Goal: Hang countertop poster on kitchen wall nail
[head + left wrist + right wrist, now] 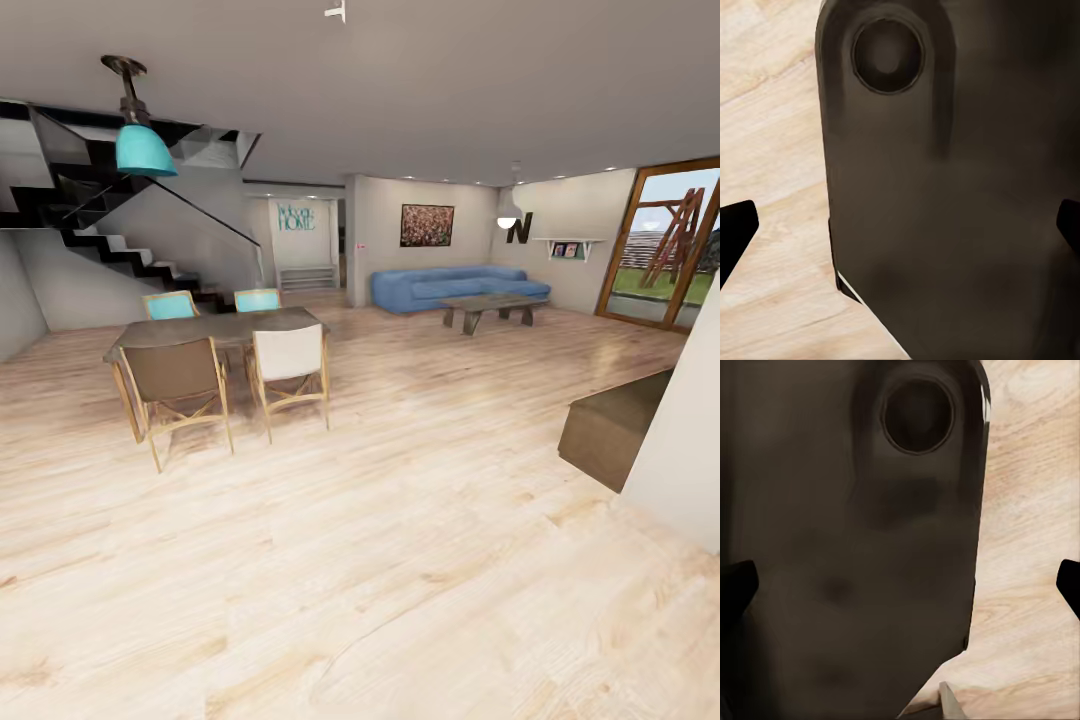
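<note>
Presently I stand in an open living and dining area, with neither the poster nor the kitchen countertop among the things before me, so I cannot state where either lies, nor the poster's long axis.

Taking the wooden dining table (225, 328) as landmark: four folding chairs stand around it, two with turquoise backs on its far side, a brown one (178, 385) and a white one (290, 365) on its near side. A turquoise pendant lamp (143, 140) hangs above it and toward the dark staircase (110, 240). Well beyond the table, against the far wall, sits a blue sofa (455, 285) with a low coffee table (492, 306) just in front of it. Above the sofa hangs a reddish-brown wall picture (427, 225); this is not the task's item. Pale plank floor (380, 560) runs between me and all of it.

My left pincer (900, 225) points down at the floor beside a dark rounded part of my own body; its two dark fingertips (736, 225) sit wide apart with nothing between them. My right pincer (900, 585) is likewise spread wide and holds nothing.

In my judgement the task is at its travel stage: the countertop must first be found, and which arm is nearer cannot yet be decided.
</note>
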